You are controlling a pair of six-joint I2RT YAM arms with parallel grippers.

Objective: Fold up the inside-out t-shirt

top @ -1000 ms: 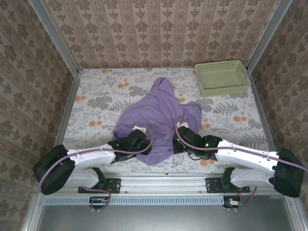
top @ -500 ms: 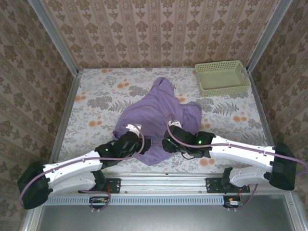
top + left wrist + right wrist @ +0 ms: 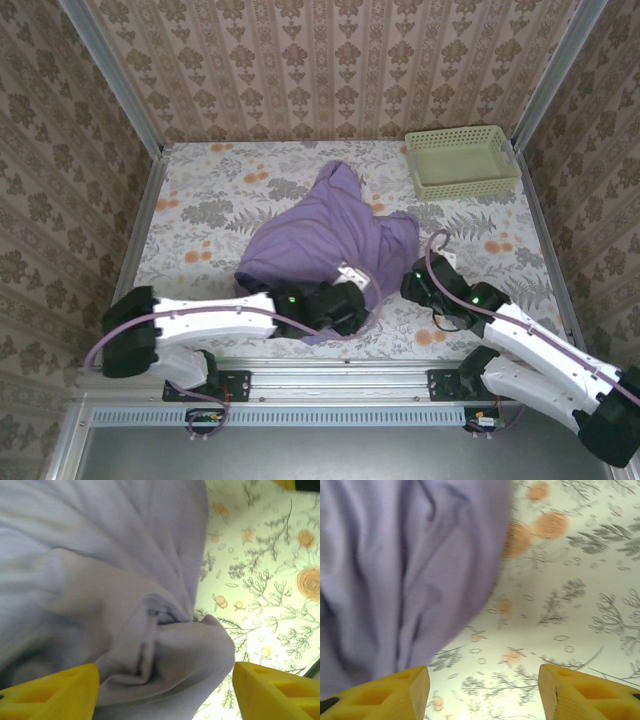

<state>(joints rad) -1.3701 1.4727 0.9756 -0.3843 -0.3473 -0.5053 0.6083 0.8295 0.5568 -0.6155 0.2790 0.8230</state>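
The inside-out t-shirt (image 3: 325, 235) lies crumpled in a lavender heap on the floral tablecloth (image 3: 200, 215), mid-table. My left gripper (image 3: 350, 285) hangs over the shirt's near right edge. In the left wrist view its yellow fingers (image 3: 50, 692) stand wide apart, open, with a rounded fold of the shirt (image 3: 170, 655) lying loose between them; the left gripper (image 3: 165, 697) grips nothing. My right gripper (image 3: 412, 283) is just right of the shirt, open (image 3: 484, 692) over bare cloth, and the shirt's edge (image 3: 395, 570) fills the left of that view.
A pale green mesh basket (image 3: 462, 162) stands at the far right corner. Patterned walls and metal rails close in the table on three sides. Bare tablecloth (image 3: 560, 605) stretches to the right of the shirt and along the left side.
Both grippers have opened and let go of the shirt. The left gripper swung right along the near hem; the right gripper moved right, off the shirt.
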